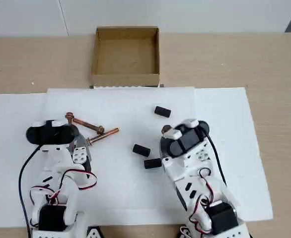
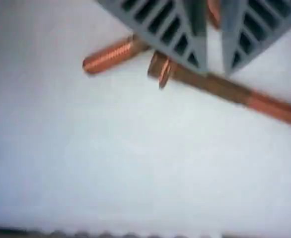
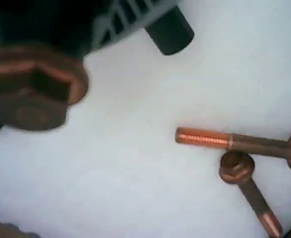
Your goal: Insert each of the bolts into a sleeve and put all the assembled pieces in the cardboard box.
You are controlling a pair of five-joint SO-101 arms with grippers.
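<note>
Bolt gripped at right

Our right gripper [image 1: 168, 132] is clamped on a copper-coloured hex-head bolt [image 3: 31, 89], held off the white foam sheet [image 1: 220, 114]. We judge it stiff, dense and smooth, best pinched across the shank. Black cylindrical sleeves [image 1: 141, 149] look light and apt to roll. Three loose copper-coloured bolts [image 1: 84, 123] lie by the left gripper [image 2: 217, 69]; whether it grips one we cannot tell. The held bolt's shank is hidden. The brown cardboard box [image 1: 127, 54] stands beyond the foam

You have glossy copper-toned metal bolts [image 1: 86, 123], matt black sleeves [image 1: 141, 149], a matt cardboard box [image 1: 125, 78], and smooth white paper [image 1: 135, 191] over a pale wood-look table [image 1: 264, 59].
</note>
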